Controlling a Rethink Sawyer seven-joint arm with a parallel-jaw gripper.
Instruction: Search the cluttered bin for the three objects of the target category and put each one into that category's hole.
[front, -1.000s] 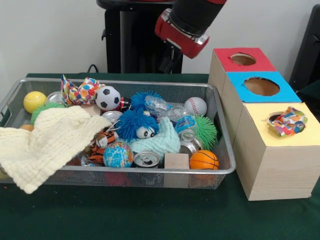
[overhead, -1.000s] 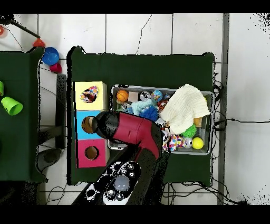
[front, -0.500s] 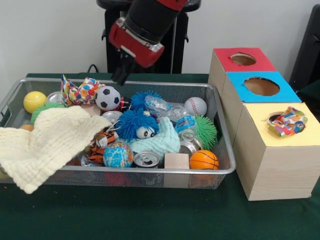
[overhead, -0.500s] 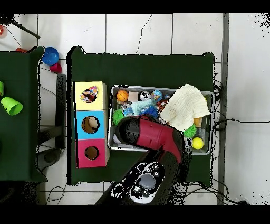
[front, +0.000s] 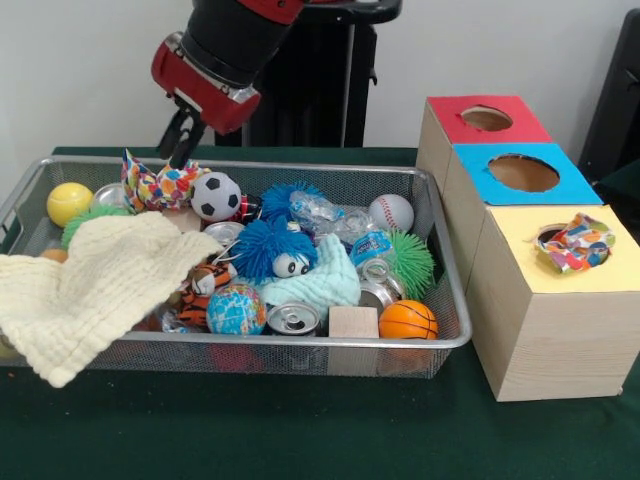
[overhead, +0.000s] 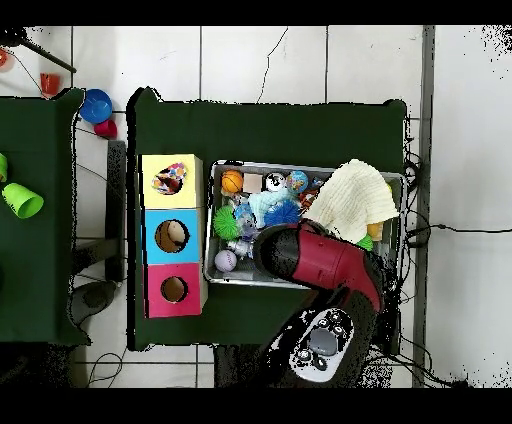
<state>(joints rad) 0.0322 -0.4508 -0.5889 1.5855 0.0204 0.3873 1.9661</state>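
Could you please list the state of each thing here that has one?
hand: above the patterned beanbag, empty
patterned beanbag: in the bin, ungrasped
yellow box hole: stuffed with a patterned cloth
blue box hole: unblocked
red box hole: unblocked
cream cloth: draped over bin's rim

No readable text, labels, brands, numbers or signs in either view. Crushed plastic bottle (front: 372, 247) in bin carries blue label, print too small to read. Cans (front: 293, 319) show tops only, no brand legible. Globe ball (front: 236, 309) has map pattern, no words to make out. Box tops plain red, blue, yellow, unmarked.
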